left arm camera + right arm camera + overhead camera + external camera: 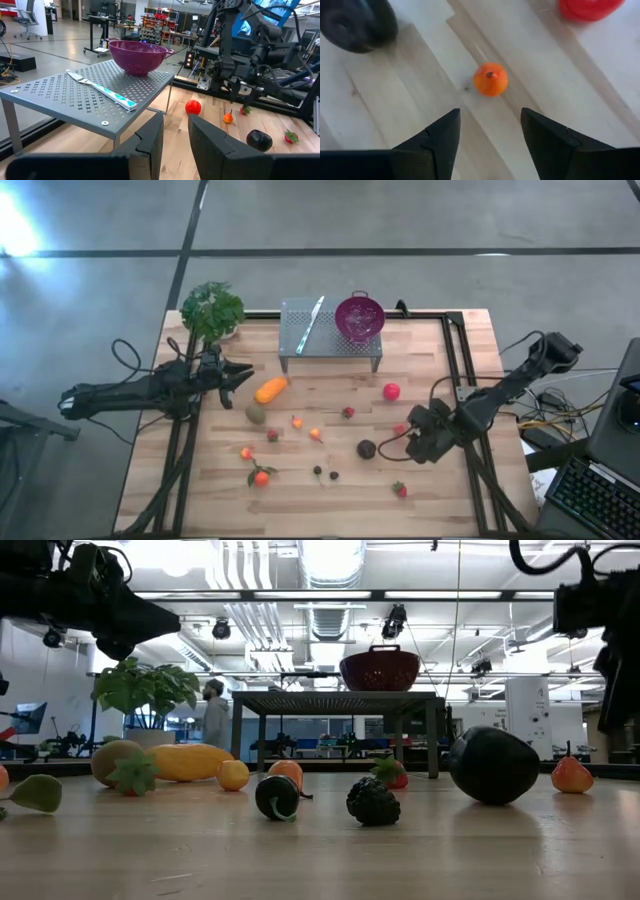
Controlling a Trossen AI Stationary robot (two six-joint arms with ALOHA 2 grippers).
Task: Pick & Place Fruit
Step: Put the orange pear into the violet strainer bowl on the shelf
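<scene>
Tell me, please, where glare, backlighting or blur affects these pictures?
High view: a bright glare patch at the floor's left edge. Low view: ceiling lights backlight the colander and plant, leaving the arms dark silhouettes. Right wrist view: the orange fruit is sharp, the dark ball soft.

left arm: stretched in from 9 o'clock, lying low and nearly level, wrist aimed toward 3 o'clock
left gripper: at about 10 o'clock on the table, fingers parted only a narrow bit, nothing between them
right arm: coming in from 3 o'clock, elbow kinked up near the table edge, forearm angled down toward 8 o'clock
right gripper: around 4 o'clock, pointed down at the tabletop, fingers spread well apart, gripping nothing
cables: looping off both arms, pretty messy tbh
</scene>
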